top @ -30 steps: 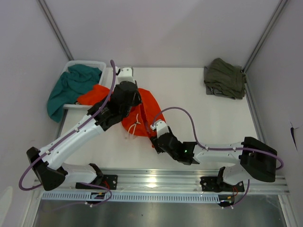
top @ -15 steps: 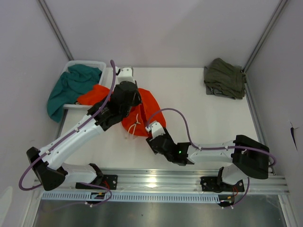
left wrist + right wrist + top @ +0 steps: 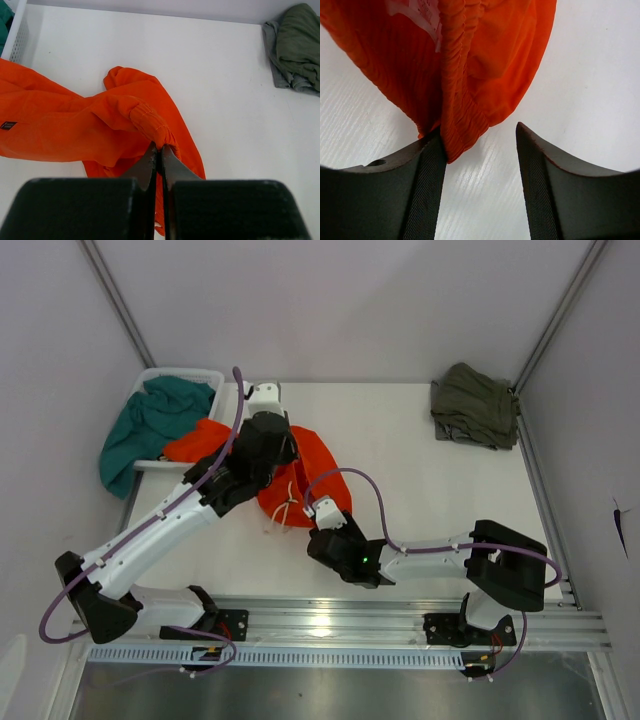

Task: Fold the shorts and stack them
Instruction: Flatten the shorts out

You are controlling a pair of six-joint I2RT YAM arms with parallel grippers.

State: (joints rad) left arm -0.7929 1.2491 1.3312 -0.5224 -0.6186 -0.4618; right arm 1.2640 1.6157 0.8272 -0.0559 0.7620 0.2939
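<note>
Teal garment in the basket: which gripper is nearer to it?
Left. The left gripper, shut on the orange shorts, sits just right of the teal garment; the right gripper is open at the shorts' near edge, farther off.

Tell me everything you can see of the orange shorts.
The orange shorts are bright, soft fabric, crumpled unfolded on the white table left of centre. They have a gathered elastic waistband, white drawstring, a white inner label and a small dark tag. The left gripper is shut on a bunched fold; the open right gripper straddles the waistband edge. One end reaches the basket.
</note>
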